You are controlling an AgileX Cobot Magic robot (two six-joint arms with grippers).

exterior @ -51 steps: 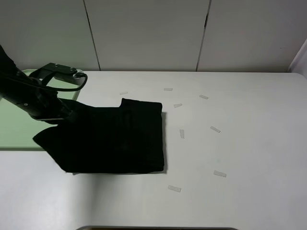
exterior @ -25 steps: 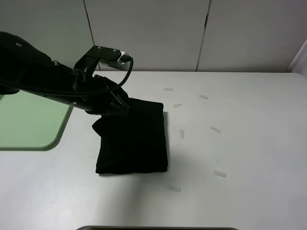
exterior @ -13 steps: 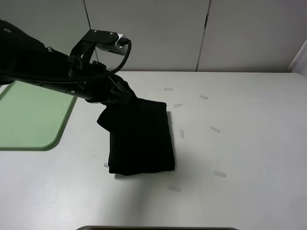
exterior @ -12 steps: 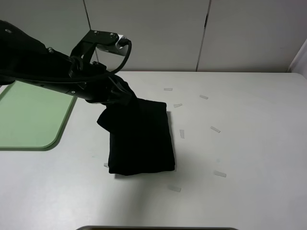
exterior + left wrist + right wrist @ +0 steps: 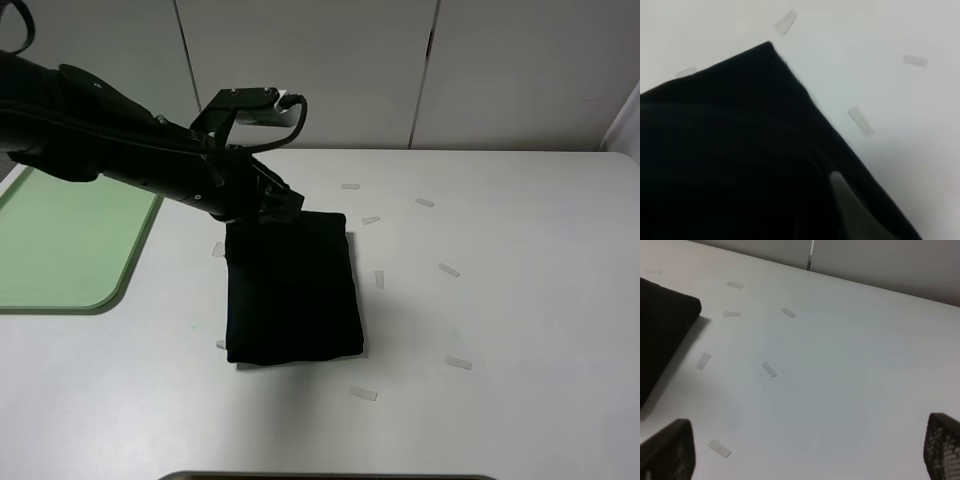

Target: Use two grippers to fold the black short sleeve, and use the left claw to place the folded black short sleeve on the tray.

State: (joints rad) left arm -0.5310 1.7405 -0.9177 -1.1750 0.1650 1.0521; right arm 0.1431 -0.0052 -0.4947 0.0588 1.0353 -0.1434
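Note:
The black short sleeve (image 5: pixel 293 290) lies folded into a narrow rectangle in the middle of the white table. My left gripper (image 5: pixel 272 207) reaches in from the left and is held well above the shirt's far edge, shut on the cloth. In the left wrist view, black cloth (image 5: pixel 730 140) fills most of the picture, with one grey finger (image 5: pixel 844 200) pressed against it. The pale green tray (image 5: pixel 60 245) lies at the left edge, apart from the shirt. My right gripper (image 5: pixel 805 452) is outside the exterior high view. Its wrist view shows it wide open over bare table, to the right of the shirt's corner (image 5: pixel 665 325).
Several small white paper scraps (image 5: pixel 448 270) are scattered on the table to the right of the shirt and behind it, and one (image 5: pixel 217 249) lies at its left side. A pale panelled wall (image 5: pixel 420 70) stands behind the table.
The left arm swung right and up, carrying the lifted cloth over the shirt's far edge. The raised flap is still held up. The right gripper stayed open.

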